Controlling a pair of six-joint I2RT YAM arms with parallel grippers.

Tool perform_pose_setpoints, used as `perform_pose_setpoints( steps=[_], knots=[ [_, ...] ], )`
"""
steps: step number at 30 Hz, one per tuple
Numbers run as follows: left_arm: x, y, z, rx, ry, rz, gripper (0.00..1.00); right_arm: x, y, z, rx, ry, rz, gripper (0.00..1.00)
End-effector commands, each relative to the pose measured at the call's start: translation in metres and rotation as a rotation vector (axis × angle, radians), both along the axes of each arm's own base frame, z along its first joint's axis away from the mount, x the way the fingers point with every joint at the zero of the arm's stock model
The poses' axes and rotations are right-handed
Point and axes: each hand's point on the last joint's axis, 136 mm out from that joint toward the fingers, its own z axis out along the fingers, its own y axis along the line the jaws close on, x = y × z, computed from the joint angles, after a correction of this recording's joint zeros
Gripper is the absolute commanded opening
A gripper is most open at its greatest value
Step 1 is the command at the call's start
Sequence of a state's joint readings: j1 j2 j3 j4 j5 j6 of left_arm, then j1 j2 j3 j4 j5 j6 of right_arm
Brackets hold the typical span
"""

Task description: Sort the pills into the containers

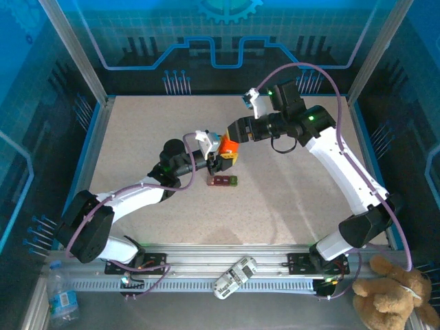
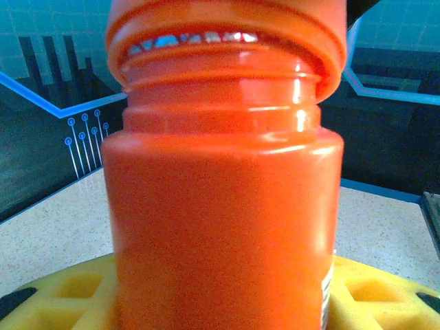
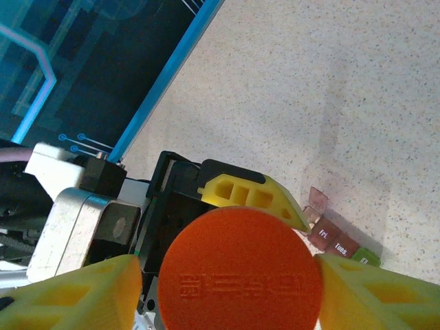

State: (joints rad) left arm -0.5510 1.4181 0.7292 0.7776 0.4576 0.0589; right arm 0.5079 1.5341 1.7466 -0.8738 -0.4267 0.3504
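Note:
An orange bottle (image 1: 229,146) stands upright above mid-table, and its body (image 2: 220,206) fills the left wrist view. My left gripper (image 1: 223,160) is shut on the body, a yellow finger (image 2: 55,295) on each side. From the right, my right gripper (image 3: 234,292) is closing on the round orange cap (image 3: 239,271), with yellow fingers (image 3: 75,295) at its two sides. The containers (image 1: 225,181) lie flat on the table just below the bottle, a dark red strip (image 3: 337,240) with a green end and one lid tipped up. The pills are out of view.
The speckled table (image 1: 151,137) is walled by blue panels and aluminium posts. A white device (image 1: 234,277) lies on the front rail, a plush toy (image 1: 395,295) sits at the bottom right, and a water bottle (image 1: 62,295) at the bottom left.

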Motion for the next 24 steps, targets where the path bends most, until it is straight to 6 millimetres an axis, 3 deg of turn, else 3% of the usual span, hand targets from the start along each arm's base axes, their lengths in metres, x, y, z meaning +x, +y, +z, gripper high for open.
perform_pose_setpoints(
  steps=[1, 9, 14, 24],
  knots=[
    [-0.008, -0.001, 0.034, -0.054, -0.094, -0.027, 0.0, 0.001, 0.003, 0.002, 0.021, 0.003, 0.016, 0.59],
    [-0.009, -0.002, 0.034, -0.051, -0.098, -0.032, 0.0, -0.001, 0.003, 0.004, 0.003, -0.015, 0.048, 0.47],
    [-0.011, -0.002, 0.034, -0.046, -0.101, -0.039, 0.0, -0.007, 0.002, 0.006, -0.044, -0.069, 0.105, 0.47],
    [-0.01, -0.004, 0.034, -0.046, -0.092, -0.049, 0.0, -0.013, 0.001, -0.014, -0.226, -0.125, 0.168, 0.48]
  ],
)
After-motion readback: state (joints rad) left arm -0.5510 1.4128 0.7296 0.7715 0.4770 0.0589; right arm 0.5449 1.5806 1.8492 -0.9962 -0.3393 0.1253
